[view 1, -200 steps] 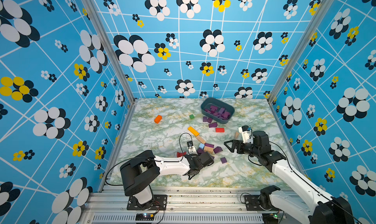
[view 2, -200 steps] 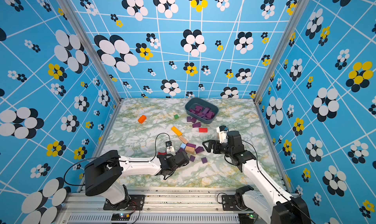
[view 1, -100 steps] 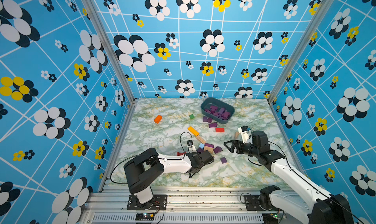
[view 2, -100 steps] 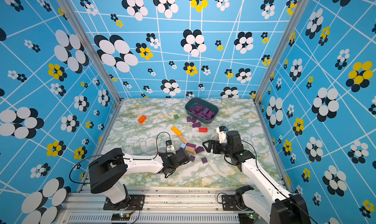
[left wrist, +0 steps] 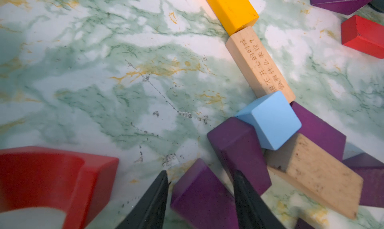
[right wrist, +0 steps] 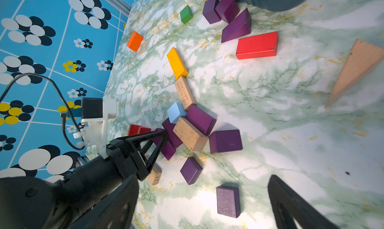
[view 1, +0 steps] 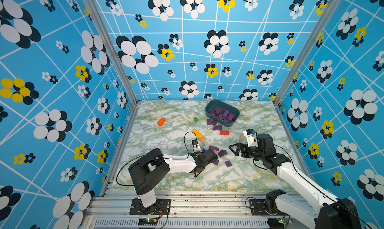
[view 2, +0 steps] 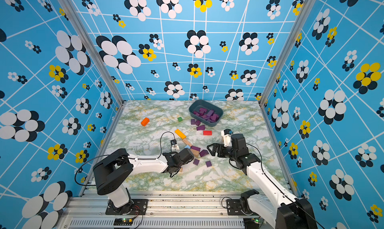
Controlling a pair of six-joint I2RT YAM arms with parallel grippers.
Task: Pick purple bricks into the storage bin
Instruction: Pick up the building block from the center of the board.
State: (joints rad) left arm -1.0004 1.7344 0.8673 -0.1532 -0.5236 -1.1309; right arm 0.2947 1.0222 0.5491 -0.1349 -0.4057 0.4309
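1. L gripper: jaws part open on both sides of a purple brick, not pinched yet
2. Just past the tips: 2nd brick, blue cube and tan block, all touching; red arch just outside one jaw
3. R gripper: jaws wide, empty, loose brick near its tips
4. Bin: well apart from L jaws, beyond the cluster, purple bricks already inside
5. Step: grasp not made yet, closing due. Then prob needs a straight raise so neighbours don't drag, then carry to bin
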